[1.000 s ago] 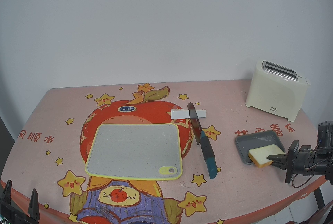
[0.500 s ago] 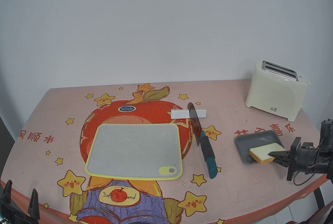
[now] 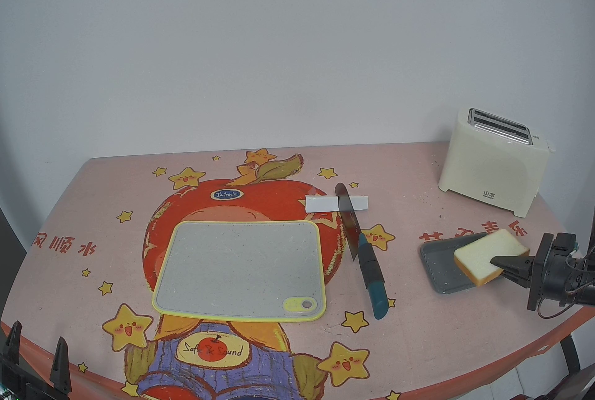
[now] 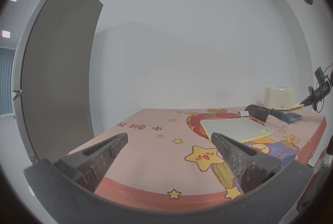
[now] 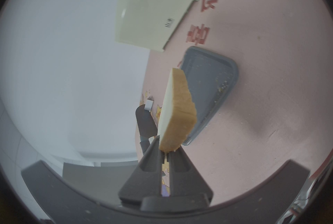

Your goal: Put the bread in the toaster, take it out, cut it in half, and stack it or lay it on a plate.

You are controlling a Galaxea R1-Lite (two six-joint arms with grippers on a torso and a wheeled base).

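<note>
Toaster upper right, knife centre. My right tool, level, pinches bread above plate; left tool spread.

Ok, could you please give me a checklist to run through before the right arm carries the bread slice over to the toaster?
1. Grip: right gripper shut on one edge of the pale, brown-crusted bread slice: ok.
2. Slice clear of the grey rectangular plastic tray: held above it, ok.
3. Slots of the cream two-slot toaster: nothing sticks out, ok.
4. Blue-handled kitchen knife lies away from the path to the toaster: ok.
5. Slice turned on edge for a slot: broad face up, not ok.
6. Left gripper open, far off on the robot's left: ok.
</note>
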